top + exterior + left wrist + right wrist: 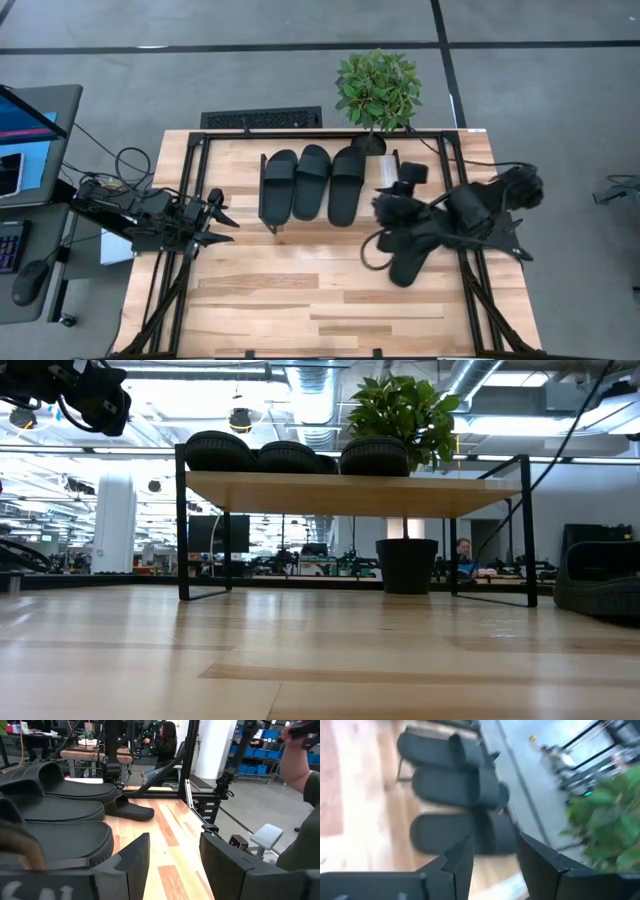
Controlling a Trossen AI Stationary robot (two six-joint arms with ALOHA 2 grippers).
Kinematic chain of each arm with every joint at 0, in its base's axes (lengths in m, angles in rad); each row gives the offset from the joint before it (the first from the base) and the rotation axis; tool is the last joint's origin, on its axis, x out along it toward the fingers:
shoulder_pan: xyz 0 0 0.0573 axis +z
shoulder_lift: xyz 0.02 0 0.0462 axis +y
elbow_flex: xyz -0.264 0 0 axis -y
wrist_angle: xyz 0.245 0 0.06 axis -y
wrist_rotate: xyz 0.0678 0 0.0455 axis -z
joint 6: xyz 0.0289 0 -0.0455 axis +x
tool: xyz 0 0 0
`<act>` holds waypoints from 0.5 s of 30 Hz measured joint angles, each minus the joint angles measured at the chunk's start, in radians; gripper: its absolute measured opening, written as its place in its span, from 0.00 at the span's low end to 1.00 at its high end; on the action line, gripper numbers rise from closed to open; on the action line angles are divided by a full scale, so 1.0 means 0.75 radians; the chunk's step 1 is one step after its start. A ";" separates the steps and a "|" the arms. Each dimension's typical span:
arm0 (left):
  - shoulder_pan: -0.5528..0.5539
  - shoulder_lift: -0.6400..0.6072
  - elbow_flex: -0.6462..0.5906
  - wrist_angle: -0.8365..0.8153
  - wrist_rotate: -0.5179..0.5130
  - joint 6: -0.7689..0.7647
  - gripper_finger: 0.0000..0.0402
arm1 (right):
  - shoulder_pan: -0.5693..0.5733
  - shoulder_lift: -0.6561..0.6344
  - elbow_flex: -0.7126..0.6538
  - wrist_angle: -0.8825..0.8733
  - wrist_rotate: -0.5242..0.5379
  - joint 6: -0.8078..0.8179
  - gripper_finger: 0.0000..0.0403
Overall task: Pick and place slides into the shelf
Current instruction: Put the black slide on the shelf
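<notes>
Three black slides (312, 184) lie side by side on the shelf (350, 495), soles down; in the low view their ends (288, 457) show on its top. Another slide (407, 262) lies on the table at the right, below my right arm, and shows as a dark ribbed shape (600, 575) in the low view. My right gripper (492, 865) hangs open in the air, slanting down toward the slides on the shelf, with nothing between its fingers. At the table's left my left gripper (175, 865) waits open and level, pointing toward the shelf.
A potted plant (378, 90) stands at the far edge behind the shelf. Black frame rails (190, 180) run along both table sides. A floor grate lies beyond the far edge. A person's arm (302, 775) shows beyond the table. Bare wood (300, 300) spreads in front.
</notes>
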 joint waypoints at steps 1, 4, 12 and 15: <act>0.000 0.000 0.000 -0.003 0.000 -0.001 0.40 | -0.009 -0.046 -0.068 -0.001 -0.043 0.031 0.34; 0.000 0.000 0.000 -0.004 0.001 -0.008 0.40 | -0.048 -0.176 -0.293 0.000 -0.190 0.139 0.32; 0.000 0.000 0.000 -0.003 0.001 -0.016 0.40 | -0.078 -0.462 -0.867 -0.004 -0.576 0.488 0.34; 0.000 0.000 0.000 -0.002 0.001 -0.016 0.40 | -0.046 -0.528 -1.027 -0.005 -0.670 0.639 0.34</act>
